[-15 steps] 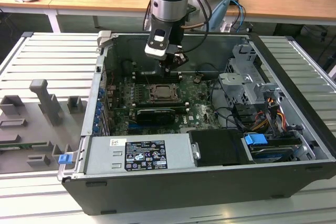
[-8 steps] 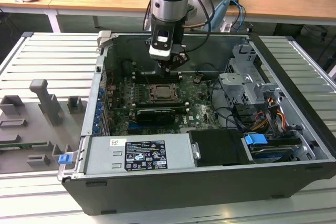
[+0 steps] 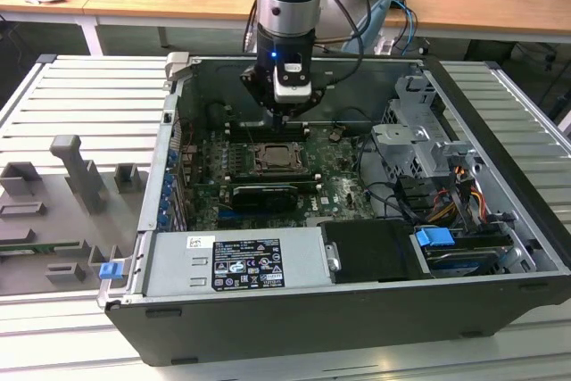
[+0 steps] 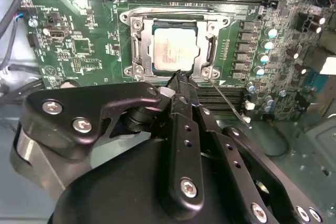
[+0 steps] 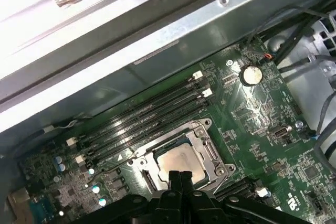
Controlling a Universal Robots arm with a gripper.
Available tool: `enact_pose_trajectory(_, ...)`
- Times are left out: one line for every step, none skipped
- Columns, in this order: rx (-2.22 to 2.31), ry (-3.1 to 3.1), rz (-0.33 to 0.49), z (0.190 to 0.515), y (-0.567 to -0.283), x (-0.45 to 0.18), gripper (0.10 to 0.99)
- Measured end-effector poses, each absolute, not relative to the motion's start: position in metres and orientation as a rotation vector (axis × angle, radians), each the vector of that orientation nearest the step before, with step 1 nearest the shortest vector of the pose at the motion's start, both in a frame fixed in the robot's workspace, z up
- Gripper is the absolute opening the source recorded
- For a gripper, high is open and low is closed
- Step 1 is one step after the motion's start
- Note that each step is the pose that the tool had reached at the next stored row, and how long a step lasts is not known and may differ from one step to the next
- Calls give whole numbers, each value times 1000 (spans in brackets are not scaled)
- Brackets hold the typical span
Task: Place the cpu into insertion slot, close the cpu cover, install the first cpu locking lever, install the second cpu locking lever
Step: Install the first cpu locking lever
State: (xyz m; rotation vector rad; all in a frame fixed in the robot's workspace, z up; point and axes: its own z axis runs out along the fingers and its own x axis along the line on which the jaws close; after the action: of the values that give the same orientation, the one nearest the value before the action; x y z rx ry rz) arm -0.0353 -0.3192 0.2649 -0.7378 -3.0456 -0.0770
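Cpu (image 4: 174, 51) lies flat in slot (image 4: 137, 51), metal top up; it is square, with no long axis. Cover (image 4: 212, 31) lies down around it. End effector (image 4: 178, 76) clenched, empty, at slot's edge.

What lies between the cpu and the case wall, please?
Rows of long black memory slots on the green board lie between the cpu and the grey case wall, as the first wrist view shows.

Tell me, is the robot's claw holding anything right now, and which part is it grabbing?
Nothing is held. The gripper has its fingertips shut together with nothing between them, poised at the edge of the cpu cover. The cpu lies apart, framed by that cover.
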Motion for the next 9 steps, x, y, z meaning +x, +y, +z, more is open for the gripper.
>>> enact_pose_trajectory(-707,-3052,-77,265,-319,-35,106)
enact_pose_trajectory(-684,-3057,-77,265,-319,-35,106)
enact_pose_trajectory(-665,-3061,-77,265,-319,-35,106)
enact_pose_trajectory(-646,-3065,-77,265,-319,-35,106)
enact_pose_trajectory(-633,-3067,-77,265,-319,-35,106)
enact_pose_trajectory(-615,-3071,-76,265,-319,-35,106)
enact_pose_trajectory(-602,-3073,-76,265,-319,-35,106)
enact_pose_trajectory(-582,-3077,-76,265,-319,-35,106)
enact_pose_trajectory(-552,-3082,-76,265,-319,-35,106)
